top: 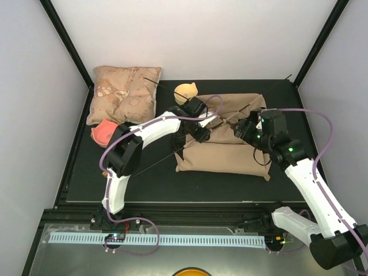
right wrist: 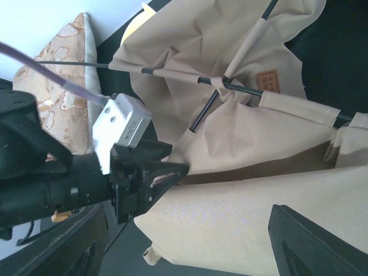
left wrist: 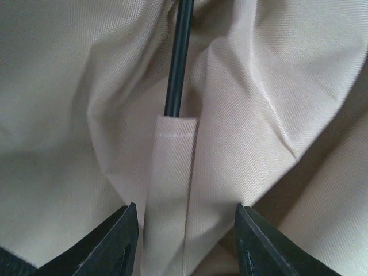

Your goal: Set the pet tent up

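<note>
The pet tent [top: 224, 150] lies flat as tan canvas on the black mat, with thin black poles [right wrist: 172, 73] crossing over it near a brown label patch [right wrist: 266, 79]. My left gripper [top: 202, 133] is at the tent's upper left edge. It is open [left wrist: 184, 210], its fingers [left wrist: 123, 238] either side of a fabric sleeve [left wrist: 172, 172], apart from it. A black pole [left wrist: 179, 57] enters that sleeve. My right gripper [top: 244, 129] hovers over the tent's upper middle, wide open [right wrist: 187, 210], with poles and bunched canvas below. My left gripper [right wrist: 155, 175] also shows in the right wrist view.
A beige patterned pillow [top: 123, 95] sits at the back left. A pink-orange item [top: 102, 132] lies beside my left arm, and a pale yellow object [top: 185, 92] sits behind the tent. Pole ends stick out toward the pillow [top: 150, 79] and the back right corner [top: 287, 76].
</note>
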Tool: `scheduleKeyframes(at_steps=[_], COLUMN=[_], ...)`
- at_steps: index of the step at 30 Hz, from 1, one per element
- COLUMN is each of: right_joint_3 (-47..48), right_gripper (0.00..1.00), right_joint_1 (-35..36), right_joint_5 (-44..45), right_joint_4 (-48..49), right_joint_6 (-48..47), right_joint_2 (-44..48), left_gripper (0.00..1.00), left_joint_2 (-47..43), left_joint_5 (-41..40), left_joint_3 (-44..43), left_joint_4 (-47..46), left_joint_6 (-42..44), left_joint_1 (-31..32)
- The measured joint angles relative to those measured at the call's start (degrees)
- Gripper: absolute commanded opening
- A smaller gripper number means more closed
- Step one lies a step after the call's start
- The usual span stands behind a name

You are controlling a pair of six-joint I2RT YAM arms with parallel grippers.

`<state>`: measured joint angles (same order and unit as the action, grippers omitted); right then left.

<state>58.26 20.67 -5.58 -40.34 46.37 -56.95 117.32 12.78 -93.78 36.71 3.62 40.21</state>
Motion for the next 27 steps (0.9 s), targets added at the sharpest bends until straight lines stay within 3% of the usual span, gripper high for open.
scheduleKeyframes(at_steps=[4,10,18,27], right_joint_3=[-0.7,-0.9,-1.9,-5.4], right_gripper=[0.8,0.8,0.8,0.8], right_joint_1=[0.0,0.0,0.0,0.0], right_joint_5=[0.6,0.5,0.5,-0.3], right_joint_4=[0.0,0.0,0.0,1.2], right_joint_6=[-0.5,-1.1,-1.5,-4.8], right_joint_2=[1.7,1.8,2.0,6.8], left_gripper=[0.42,0.02,0.02,0.02], left_joint_2=[4.0,7.6,5.8,-19.0], left_joint_5=[1.0,6.3,12.2,12.1], left_joint_3=[-3.3,-6.7,-4.7,9.3], left_joint_4=[0.6,2.3,2.0,-1.6], left_joint_6=[0.0,0.2,-1.0,-4.2], left_joint_1=[-0.4,-2.1,-3.1,-2.7])
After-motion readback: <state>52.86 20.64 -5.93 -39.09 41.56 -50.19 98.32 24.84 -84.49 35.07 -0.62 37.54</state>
